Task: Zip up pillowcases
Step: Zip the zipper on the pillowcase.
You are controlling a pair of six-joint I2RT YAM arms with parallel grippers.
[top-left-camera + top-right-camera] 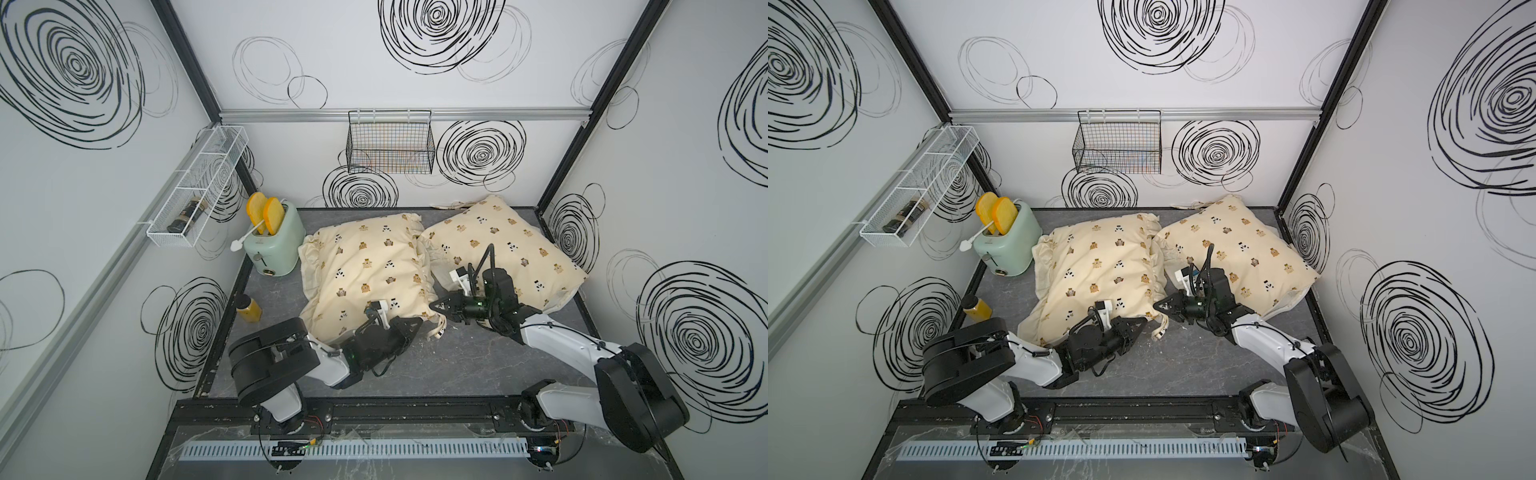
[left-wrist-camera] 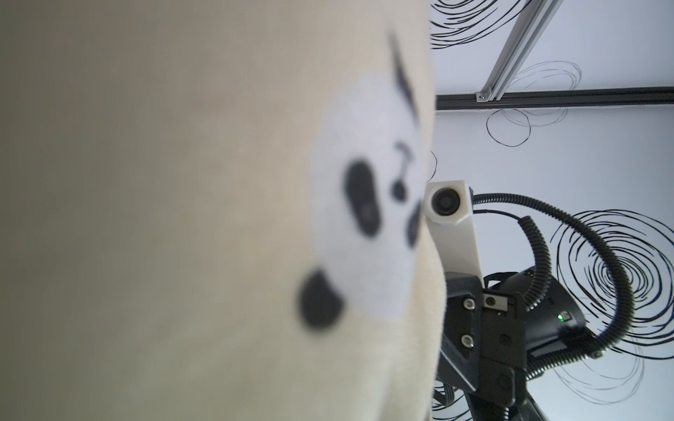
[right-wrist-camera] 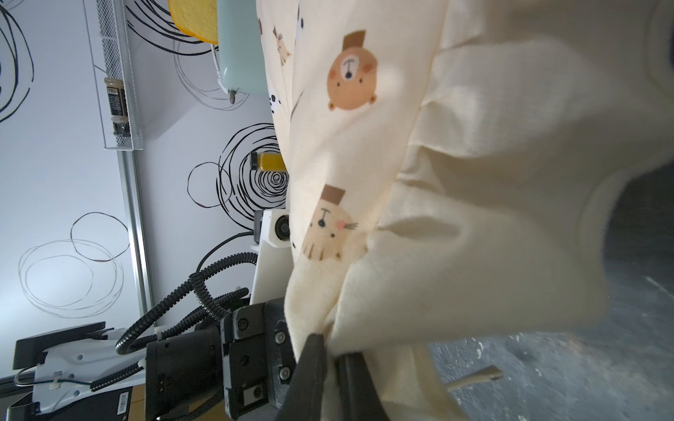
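Two cream pillowcases printed with bears and pandas lie side by side on the grey table in both top views, the left one (image 1: 365,270) and the right one (image 1: 507,245). My left gripper (image 1: 420,322) lies at the left pillowcase's near edge, jaws together. Fabric (image 2: 219,218) fills the left wrist view and hides the jaws and anything between them. My right gripper (image 1: 435,306) points left at that same pillowcase's near right corner. In the right wrist view it (image 3: 330,350) is shut on a fold of the cream fabric (image 3: 474,145). No zipper shows.
A mint toaster (image 1: 274,245) with two toast slices stands at the back left, with a yellow bottle (image 1: 248,309) nearer along the left wall. A white wire shelf (image 1: 195,187) and a black wire basket (image 1: 390,143) hang on the walls. A fabric tie (image 1: 438,330) dangles by the grippers.
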